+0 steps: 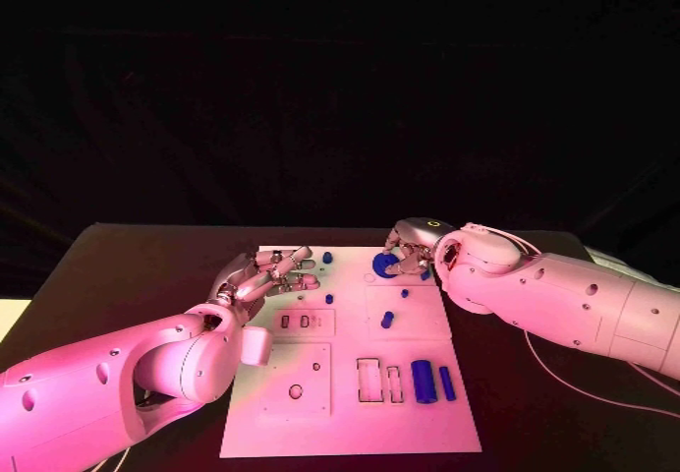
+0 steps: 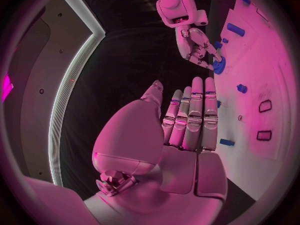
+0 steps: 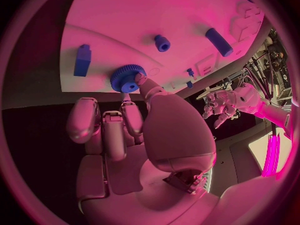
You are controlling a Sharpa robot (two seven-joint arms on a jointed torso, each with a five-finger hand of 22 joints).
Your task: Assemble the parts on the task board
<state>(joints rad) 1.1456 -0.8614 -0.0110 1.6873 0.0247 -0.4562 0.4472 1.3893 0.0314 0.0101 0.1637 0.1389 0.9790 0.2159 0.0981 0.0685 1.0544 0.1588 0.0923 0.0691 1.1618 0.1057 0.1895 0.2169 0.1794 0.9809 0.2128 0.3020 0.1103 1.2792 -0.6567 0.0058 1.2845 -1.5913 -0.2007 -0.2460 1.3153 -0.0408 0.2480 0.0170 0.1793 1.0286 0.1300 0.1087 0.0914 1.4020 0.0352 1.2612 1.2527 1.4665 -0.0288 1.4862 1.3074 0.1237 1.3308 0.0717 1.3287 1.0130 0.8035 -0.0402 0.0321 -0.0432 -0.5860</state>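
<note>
The white task board (image 1: 347, 413) lies in the middle of the black table. A blue gear (image 1: 384, 265) sits near its far edge. My right hand (image 1: 413, 248) reaches down to it, and in the right wrist view the thumb and a fingertip (image 3: 127, 101) pinch the gear (image 3: 127, 78) at its rim. The left wrist view shows that hand (image 2: 194, 41) on the gear (image 2: 219, 65) too. My left hand (image 1: 263, 276) hovers over the board's far left edge; its fingers (image 2: 195, 116) are stretched out, holding nothing. Two blue cylinders (image 1: 423, 379) lie at the near right.
Small blue pegs (image 1: 329, 298) and a short cylinder (image 1: 387, 319) lie scattered mid-board. A blue block (image 3: 82, 60) and a peg (image 3: 162, 43) lie close to the gear. Rectangular slots (image 1: 368, 379) and a round hole (image 1: 295, 391) are cut in the near half.
</note>
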